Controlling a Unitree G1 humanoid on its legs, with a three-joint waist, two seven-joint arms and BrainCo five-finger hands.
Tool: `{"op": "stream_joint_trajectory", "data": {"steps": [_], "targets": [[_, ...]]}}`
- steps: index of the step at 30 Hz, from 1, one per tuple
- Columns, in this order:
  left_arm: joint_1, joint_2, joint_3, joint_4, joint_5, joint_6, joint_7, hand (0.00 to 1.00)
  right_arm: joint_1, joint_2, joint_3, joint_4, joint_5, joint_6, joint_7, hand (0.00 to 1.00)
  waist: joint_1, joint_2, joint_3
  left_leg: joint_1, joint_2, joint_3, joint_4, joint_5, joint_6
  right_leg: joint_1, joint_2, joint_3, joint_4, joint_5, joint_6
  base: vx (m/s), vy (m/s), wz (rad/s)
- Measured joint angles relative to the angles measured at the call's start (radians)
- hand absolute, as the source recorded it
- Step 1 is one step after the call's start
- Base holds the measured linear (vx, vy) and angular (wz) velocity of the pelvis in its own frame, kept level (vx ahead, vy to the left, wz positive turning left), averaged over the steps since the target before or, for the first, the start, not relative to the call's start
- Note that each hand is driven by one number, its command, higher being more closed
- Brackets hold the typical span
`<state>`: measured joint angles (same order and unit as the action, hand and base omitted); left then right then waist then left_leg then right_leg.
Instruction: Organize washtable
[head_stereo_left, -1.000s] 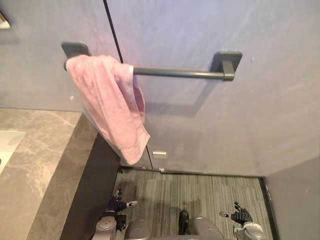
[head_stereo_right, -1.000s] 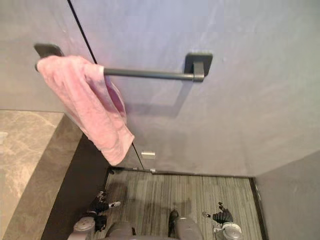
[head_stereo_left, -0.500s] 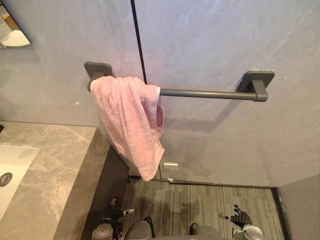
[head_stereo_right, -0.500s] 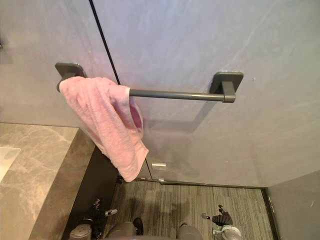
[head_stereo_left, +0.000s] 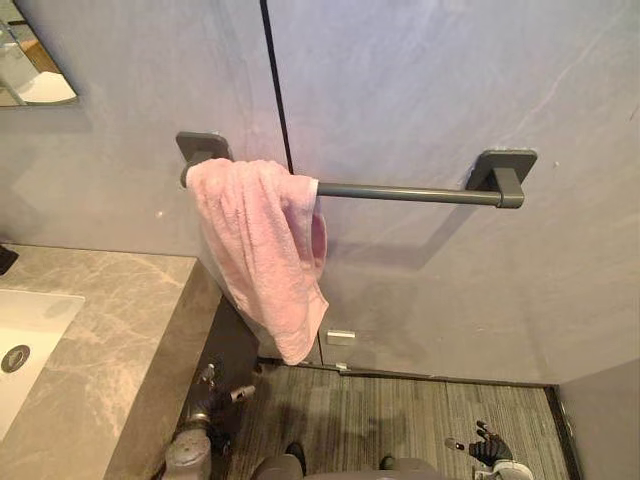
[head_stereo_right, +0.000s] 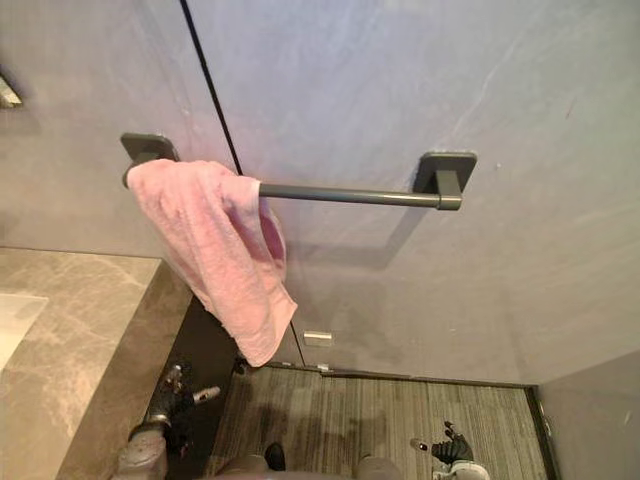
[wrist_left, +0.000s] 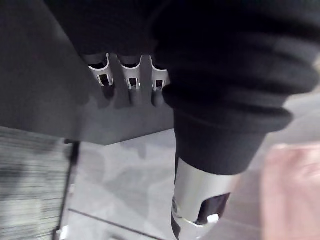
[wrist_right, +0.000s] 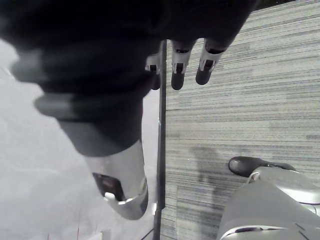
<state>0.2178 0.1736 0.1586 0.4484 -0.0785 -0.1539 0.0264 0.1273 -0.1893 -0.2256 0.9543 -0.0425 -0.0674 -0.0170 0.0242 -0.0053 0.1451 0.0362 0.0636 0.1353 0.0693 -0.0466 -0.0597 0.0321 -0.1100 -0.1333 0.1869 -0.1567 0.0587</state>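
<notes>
While left hand (head_stereo_left: 212, 392) and right hand (head_stereo_left: 488, 450) hang low, fingers apparently relaxed, pink towel (head_stereo_left: 262, 250) sits bunched on rail (head_stereo_left: 410, 191); best pinch lower corner, spread it along.

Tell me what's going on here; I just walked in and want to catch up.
Nothing is being handled right now. A pink towel hangs bunched at the left end of a dark wall rail, next to a stone counter with a sink. The robot's left hand is low beside the counter's dark side and its right hand is low over the striped floor, both open and empty.
</notes>
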Motion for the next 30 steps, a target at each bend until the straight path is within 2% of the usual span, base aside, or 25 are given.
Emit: {"op": "stream_joint_trajectory", "data": {"steps": [4, 10, 15, 23, 27, 30], "targets": [[0.023, -0.001, 0.010, -0.154, -0.045, -0.015, -0.005, 0.00, 0.014, -0.012, 0.000, -0.043, -0.010, -0.001, 0.001, 0.00, 0.013, 0.002, -0.001, 0.000, -0.005, -0.026, -0.002, 0.000, 0.000, 0.013, -0.001, -0.013, -0.013, 0.000, 0.000, 0.02, -0.004, 0.10], [0.028, 0.002, 0.010, -0.318, -0.080, -0.030, -0.023, 0.00, 0.007, -0.030, 0.010, -0.077, -0.040, -0.002, 0.005, 0.00, 0.017, 0.007, -0.006, 0.003, -0.009, -0.068, -0.003, 0.000, 0.000, 0.039, 0.000, -0.037, -0.033, 0.001, -0.001, 0.03, -0.011, 0.11], [0.016, 0.060, 0.009, -0.426, -0.081, -0.065, -0.027, 0.00, 0.008, -0.046, 0.043, -0.077, -0.046, -0.001, 0.022, 0.00, 0.014, 0.019, -0.023, 0.015, -0.010, -0.080, -0.019, 0.000, 0.000, 0.052, 0.002, -0.042, -0.045, 0.002, -0.003, 0.01, -0.005, 0.02], [-0.054, 0.169, 0.008, -0.442, -0.088, -0.092, -0.026, 0.00, 0.009, -0.058, 0.079, -0.077, -0.049, -0.001, 0.024, 0.00, 0.008, 0.014, -0.035, 0.024, -0.011, -0.074, -0.036, 0.002, 0.002, 0.052, 0.003, -0.033, -0.054, 0.004, -0.004, 0.00, -0.001, -0.02], [-0.091, 0.190, -0.002, -0.442, -0.088, -0.094, -0.025, 0.00, 0.003, -0.058, 0.082, -0.077, -0.052, -0.001, 0.040, 0.00, -0.007, 0.013, -0.035, 0.027, -0.012, -0.064, -0.048, 0.006, 0.008, 0.056, 0.004, -0.026, -0.077, 0.020, -0.007, 0.00, 0.008, -0.07], [-0.115, 0.196, -0.014, -0.436, -0.090, -0.095, -0.004, 0.00, -0.002, -0.058, 0.083, -0.077, -0.052, 0.000, 0.042, 0.00, -0.007, 0.013, -0.036, 0.034, -0.013, -0.051, -0.062, 0.011, 0.010, 0.057, 0.005, -0.012, -0.094, 0.033, -0.007, -0.01, 0.018, -0.12]]}}
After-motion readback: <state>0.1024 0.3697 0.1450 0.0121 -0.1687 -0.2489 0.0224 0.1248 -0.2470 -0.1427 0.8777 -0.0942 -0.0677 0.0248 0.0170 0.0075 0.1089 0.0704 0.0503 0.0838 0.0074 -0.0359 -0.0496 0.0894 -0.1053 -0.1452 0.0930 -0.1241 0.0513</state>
